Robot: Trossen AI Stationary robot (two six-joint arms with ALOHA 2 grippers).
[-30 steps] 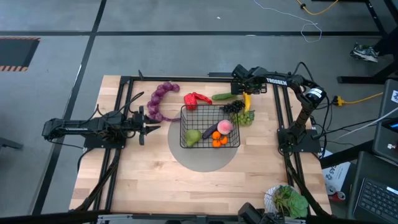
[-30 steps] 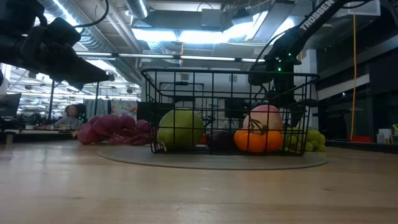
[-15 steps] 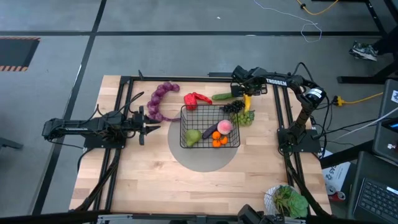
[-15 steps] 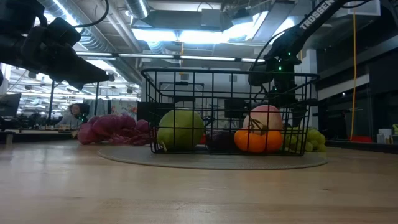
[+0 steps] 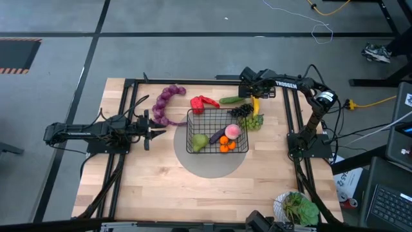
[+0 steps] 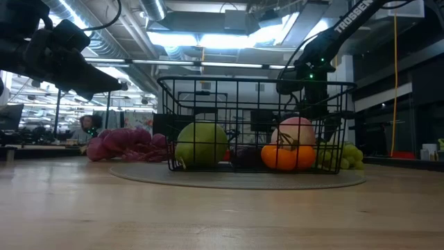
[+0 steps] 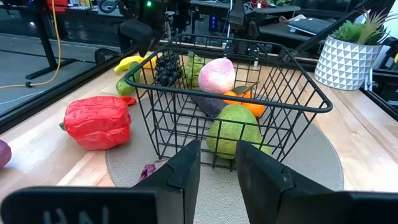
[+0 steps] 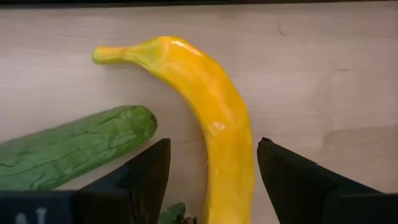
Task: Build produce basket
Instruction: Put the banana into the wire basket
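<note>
The right gripper (image 8: 211, 180) hangs spread wide, straddling the banana (image 8: 211, 118) on the desk (image 8: 311, 74) beside the cucumber (image 8: 68, 149); the left gripper (image 7: 217, 165) waits, released, facing the basket (image 7: 236, 99).

The only word that reads in full is "TROSSEN", in white capitals along the right arm (image 5: 288, 84), on the link leading toward the banana (image 5: 256, 105), seen from above. From table height the same arm (image 6: 350, 19) shows "TROSSEN" running up its slanted link above the basket (image 6: 253, 125), the last letter cut off at the edge. Pale marks on the black body at the near edge of the left wrist picture are too cropped to read.
</note>
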